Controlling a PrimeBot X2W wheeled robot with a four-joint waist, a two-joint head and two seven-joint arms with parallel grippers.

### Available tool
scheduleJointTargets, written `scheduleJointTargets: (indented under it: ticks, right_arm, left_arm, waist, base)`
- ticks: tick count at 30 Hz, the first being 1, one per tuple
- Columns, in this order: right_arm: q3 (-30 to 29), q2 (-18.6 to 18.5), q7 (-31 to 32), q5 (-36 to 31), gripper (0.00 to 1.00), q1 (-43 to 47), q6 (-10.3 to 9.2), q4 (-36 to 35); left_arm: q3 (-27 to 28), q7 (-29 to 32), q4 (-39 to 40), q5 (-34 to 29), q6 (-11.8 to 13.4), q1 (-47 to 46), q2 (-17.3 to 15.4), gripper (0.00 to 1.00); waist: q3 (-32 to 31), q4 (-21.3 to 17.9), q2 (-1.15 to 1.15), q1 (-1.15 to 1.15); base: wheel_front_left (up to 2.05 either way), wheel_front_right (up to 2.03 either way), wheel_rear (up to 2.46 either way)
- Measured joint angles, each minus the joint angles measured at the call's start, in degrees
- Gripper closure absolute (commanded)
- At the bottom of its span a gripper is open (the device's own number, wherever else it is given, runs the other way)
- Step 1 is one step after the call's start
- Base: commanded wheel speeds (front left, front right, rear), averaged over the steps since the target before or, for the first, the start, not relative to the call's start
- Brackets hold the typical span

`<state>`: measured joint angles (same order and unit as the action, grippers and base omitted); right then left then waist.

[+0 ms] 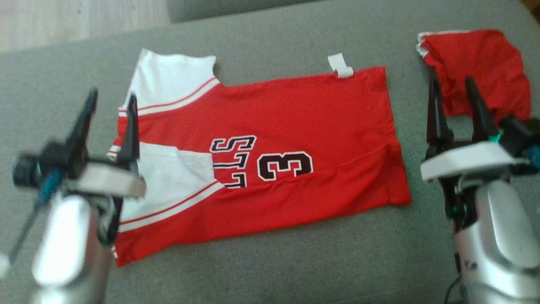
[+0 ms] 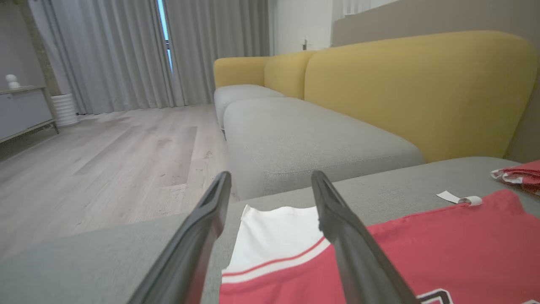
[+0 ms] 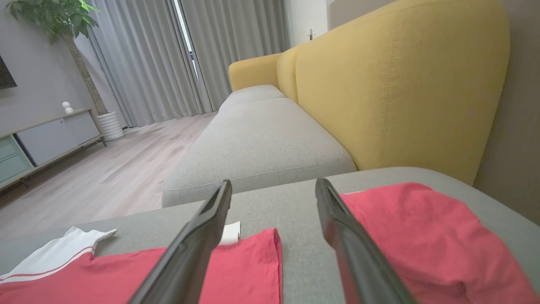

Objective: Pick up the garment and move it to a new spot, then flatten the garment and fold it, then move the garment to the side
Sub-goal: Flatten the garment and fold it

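A red jersey (image 1: 295,118) with white sleeves and a dark "3" lies spread flat on the grey cushion (image 1: 261,261), one sleeve folded in over its front; a white tag (image 1: 340,65) sticks out at its far edge. Over its left sleeve end hovers my left gripper (image 1: 112,99), open and holding nothing. In the left wrist view the jersey (image 2: 422,253) lies under and right of my left gripper (image 2: 270,179). My right gripper (image 1: 451,84) is open above bare cushion between the jersey's hem and a second red garment (image 1: 481,67). The right wrist view has the hem (image 3: 253,261) left of my right gripper (image 3: 273,185).
The crumpled second red garment (image 3: 422,236) lies at the cushion's far right. Beyond the cushion stands a sofa with grey seats (image 3: 261,143) and a yellow backrest (image 3: 400,84). Wood floor (image 2: 105,160) runs left, with curtains, a low cabinet (image 3: 46,139) and a potted plant.
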<state>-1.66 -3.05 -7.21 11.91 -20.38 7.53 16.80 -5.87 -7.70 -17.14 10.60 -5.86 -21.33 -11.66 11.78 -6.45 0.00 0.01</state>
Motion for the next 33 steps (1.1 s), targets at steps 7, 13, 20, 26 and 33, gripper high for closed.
scheduleJointTargets:
  ticks: [7,13,20,26,33]
  right_arm:
    - [1.54,-0.01,1.27,-0.99,0.00,-5.39,0.00,-1.43]
    - [4.33,-0.01,1.76,-0.96,0.00,-10.22,0.00,-1.72]
    - [5.05,-0.02,1.70,-0.82,0.00,-14.54,0.00,-1.82]
    - [4.69,-0.02,1.48,-0.82,0.00,-16.68,0.00,-1.72]
    - [4.35,-0.02,1.09,-0.82,0.00,-17.10,0.00,-0.82]
  left_arm:
    - [-8.12,11.13,-7.35,2.49,-1.54,-14.86,-5.95,0.00]
    - [-19.79,20.29,-15.27,12.02,-1.72,-26.70,-14.86,0.00]
    - [-27.82,25.95,-22.06,18.49,-1.72,-36.91,-20.78,0.00]
    - [-30.11,29.36,-27.09,24.39,-1.72,-41.23,-22.10,0.00]
    - [-34.93,33.38,-27.48,30.64,-1.72,-44.56,-22.94,0.00]
  waist:
    - [5.25,-1.13,0.00,0.01]
    - [9.79,-3.50,0.00,0.01]
    - [14.75,-6.44,0.00,0.00]
    - [18.26,-8.31,0.00,0.00]
    - [19.69,-8.69,0.00,-0.01]
  base:
    - [0.00,0.00,0.00]
    - [0.00,0.00,0.00]
    - [0.00,0.00,0.00]
    - [0.00,0.00,0.00]
    - [0.00,0.00,0.00]
